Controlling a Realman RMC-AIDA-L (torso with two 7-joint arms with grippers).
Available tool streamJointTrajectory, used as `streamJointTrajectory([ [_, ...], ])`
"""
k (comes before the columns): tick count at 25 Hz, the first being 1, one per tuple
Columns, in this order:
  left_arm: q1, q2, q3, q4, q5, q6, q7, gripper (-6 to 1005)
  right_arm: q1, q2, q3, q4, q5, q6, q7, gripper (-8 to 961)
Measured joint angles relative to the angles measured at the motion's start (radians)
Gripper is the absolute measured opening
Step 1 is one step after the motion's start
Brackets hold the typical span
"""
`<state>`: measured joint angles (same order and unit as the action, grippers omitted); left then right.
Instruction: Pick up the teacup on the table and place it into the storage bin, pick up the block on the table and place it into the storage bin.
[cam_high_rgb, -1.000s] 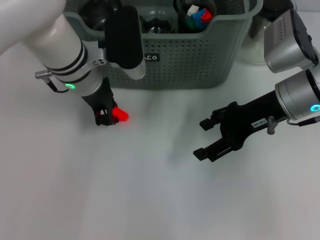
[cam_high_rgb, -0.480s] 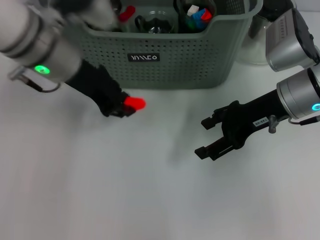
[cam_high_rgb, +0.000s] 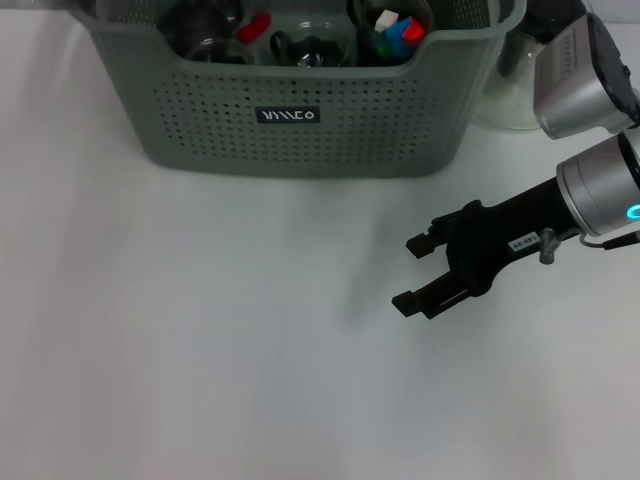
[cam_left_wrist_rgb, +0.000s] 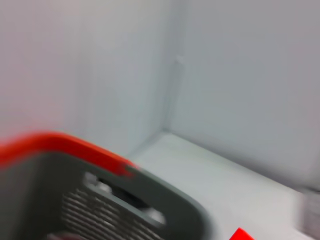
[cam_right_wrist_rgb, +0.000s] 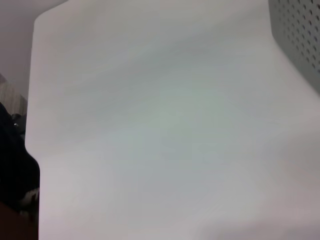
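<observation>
Right gripper (cam_high_rgb: 412, 272) parted — near storage bin (cam_high_rgb: 300, 120)

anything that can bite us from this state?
1. The storage bin already looks crowded, so a dropped piece could perch on the clutter.
2. The glass carafe stands close beside the bin, near the right arm; a swing might knock it.
3. The right gripper hangs open, low over the table.

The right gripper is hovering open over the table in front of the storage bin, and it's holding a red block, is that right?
Not quite. In the head view the right gripper hangs open over the table in front of the storage bin, but its jaws hold nothing. A red block lies inside the bin.
</observation>
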<state>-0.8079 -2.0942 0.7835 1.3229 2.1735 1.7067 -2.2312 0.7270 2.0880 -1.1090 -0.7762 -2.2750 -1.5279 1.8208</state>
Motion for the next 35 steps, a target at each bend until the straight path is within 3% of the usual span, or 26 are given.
streamJointTrajectory([
  [5, -0.115, 0.022, 0.125, -0.17, 0.175, -0.375, -0.112, 327, 0.0, 0.0, 0.004, 0.0, 0.0, 0.003, -0.003, 949],
  [8, -0.189, 0.034, 0.177, -0.302, 0.276, -0.516, -0.177, 328, 0.0, 0.0, 0.001, 0.0, 0.0, 0.009, -0.004, 949],
  [12, -0.249, 0.022, 0.194, -0.41, 0.356, -0.597, -0.196, 330, 0.003, 0.0, 0.0, 0.0, 0.0, 0.011, -0.004, 948],
  [16, -0.249, -0.002, 0.206, -0.417, 0.388, -0.648, -0.199, 332, 0.005, 0.0, 0.0, 0.0, 0.0, 0.014, -0.008, 948],
  [21, -0.242, -0.006, 0.21, -0.426, 0.391, -0.66, -0.198, 334, 0.006, 0.001, 0.0, 0.0, 0.0, 0.016, -0.011, 948],
  [23, -0.238, -0.006, 0.21, -0.422, 0.391, -0.657, -0.198, 479, 0.006, 0.002, -0.001, 0.001, 0.0, 0.017, -0.012, 947],
  [26, -0.211, -0.007, 0.205, -0.362, 0.363, -0.607, -0.189, 624, 0.006, 0.003, -0.001, 0.002, -0.004, 0.023, -0.014, 947],
  [29, -0.12, -0.007, 0.196, -0.2, 0.242, -0.474, -0.161, 733, 0.006, 0.003, 0.0, 0.003, -0.007, 0.025, -0.019, 947],
  [33, 0.079, -0.004, 0.153, 0.055, -0.072, -0.156, -0.043, 732, 0.005, -0.002, 0.009, 0.0, -0.002, 0.006, -0.023, 947],
  [35, 0.148, -0.008, 0.12, 0.102, -0.156, -0.033, 0.01, 732, 0.004, -0.006, 0.02, -0.001, 0.004, -0.009, -0.033, 946],
])
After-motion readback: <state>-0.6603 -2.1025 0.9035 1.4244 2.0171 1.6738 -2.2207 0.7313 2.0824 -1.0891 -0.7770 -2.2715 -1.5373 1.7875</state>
